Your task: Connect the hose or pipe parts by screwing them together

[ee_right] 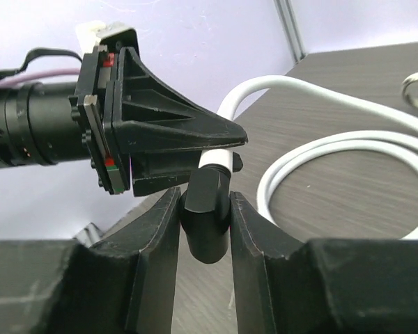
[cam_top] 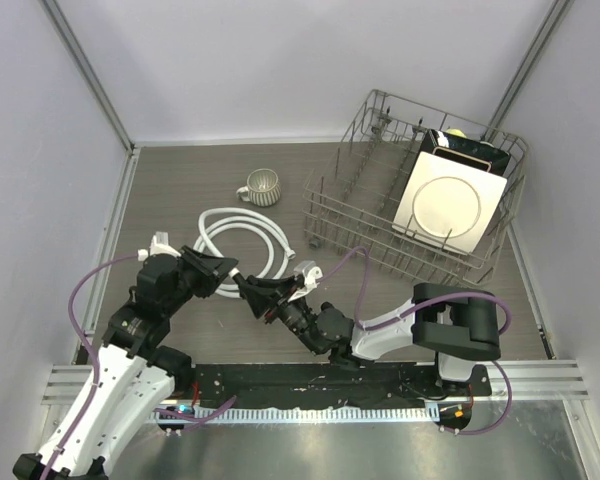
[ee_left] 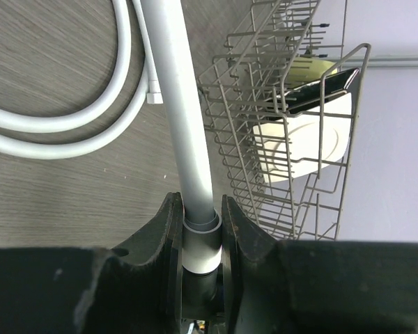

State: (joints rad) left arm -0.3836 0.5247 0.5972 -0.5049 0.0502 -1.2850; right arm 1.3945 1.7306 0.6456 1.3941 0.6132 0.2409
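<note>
A grey wood-grain table [cam_top: 180,190] is boxed in by pale walls. A wire dish rack [cam_top: 325,215] holding a white square plate [cam_top: 448,205] stands at 2 o'clock, and a grey ribbed mug [cam_top: 261,186] at 12 o'clock. The long white flexible hose [ee_left: 177,104] lies coiled mid-table, with one end lifted toward 6 o'clock. There the left tool [ee_left: 200,209] is clenched on the hose's white end nut [ee_right: 214,158]. The right tool [ee_right: 204,198] is clamped around the small black fitting [ee_right: 205,216], whose top touches the nut.

The main risk is cross-threading. Whether the nut and fitting are truly in line cannot be told, and turning them while skewed would jam the threads. The smooth fitting could also slip in the jaws and spin without biting. Any pull along the hose may drag the loose coil toward the grippers near 6 o'clock.
</note>
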